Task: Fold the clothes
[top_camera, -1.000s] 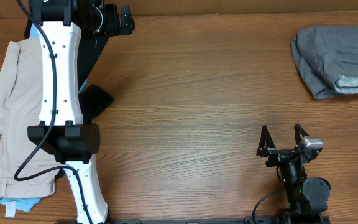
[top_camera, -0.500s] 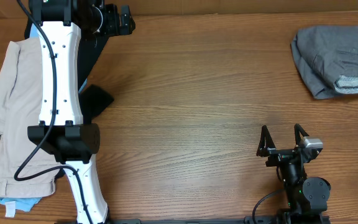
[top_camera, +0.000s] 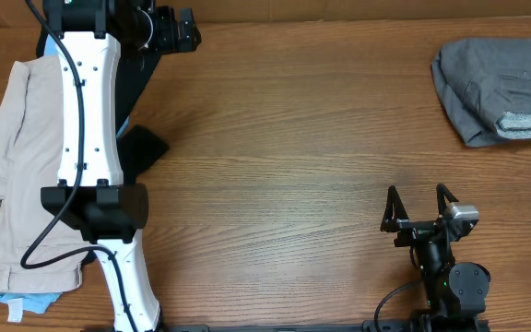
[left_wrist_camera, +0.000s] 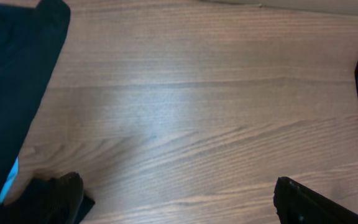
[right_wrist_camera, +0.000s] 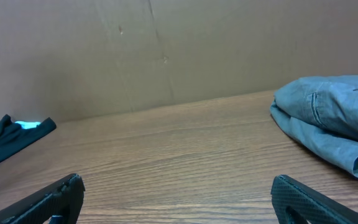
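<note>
Grey bundled shorts (top_camera: 487, 83), long axis left to right.

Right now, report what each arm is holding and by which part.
Nothing is held. The left fingers and the right fingers both stand open and empty; the grey shorts lie apart, untouched by either.

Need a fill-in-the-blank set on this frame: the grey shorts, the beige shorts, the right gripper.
1. The mid-grey woven shorts lie near the wooden table's far ____ corner, by the robot's own sides.
2. The right gripper stands ____, with nothing between its fingers.
3. The white left arm stretches over flat-lying shorts coloured ____.

Missing words: right; open; beige.
</note>
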